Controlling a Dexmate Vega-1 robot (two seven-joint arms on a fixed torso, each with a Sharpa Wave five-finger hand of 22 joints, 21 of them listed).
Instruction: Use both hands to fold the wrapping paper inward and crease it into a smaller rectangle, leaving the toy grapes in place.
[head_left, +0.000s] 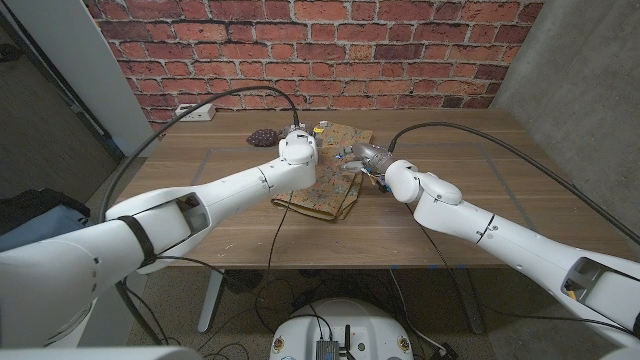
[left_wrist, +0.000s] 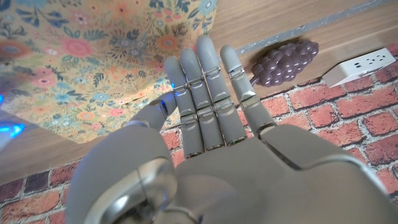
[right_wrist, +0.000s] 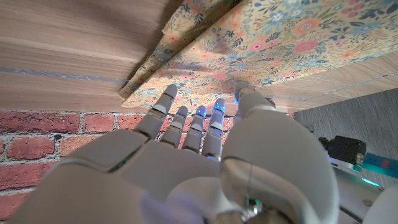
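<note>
Red brick wall (head_left: 330, 50) backs a wooden table (head_left: 480, 215) on which the floral-printed wrapping paper (head_left: 325, 190) lies near the middle, toward the far edge, rumpled and apparently already doubled over on itself rather than spread flat. The robot's left hand (head_left: 298, 148) sits over the paper's far left part; in the left wrist view its fingers (left_wrist: 202, 93) are straight and held together, reaching toward the sheet with nothing between them, and it is nearly closed, though whether the tips press the paper cannot be told. The right hand (head_left: 366, 156) is at the paper's right edge; in the right wrist view its fingertips (right_wrist: 200, 115) reach to a lifted fold of the sheet, and whether they pinch that edge or only touch it cannot be told. The dark purple toy grapes cluster (head_left: 263, 138) rests on the table just beyond the paper's far left corner, apart from the sheet and near a white power strip (head_left: 196, 112) at the far left edge. By the look of it, some folding is done, but the outline is uneven and loose; squaring the edges and pressing firm creases appear left to do.
</note>
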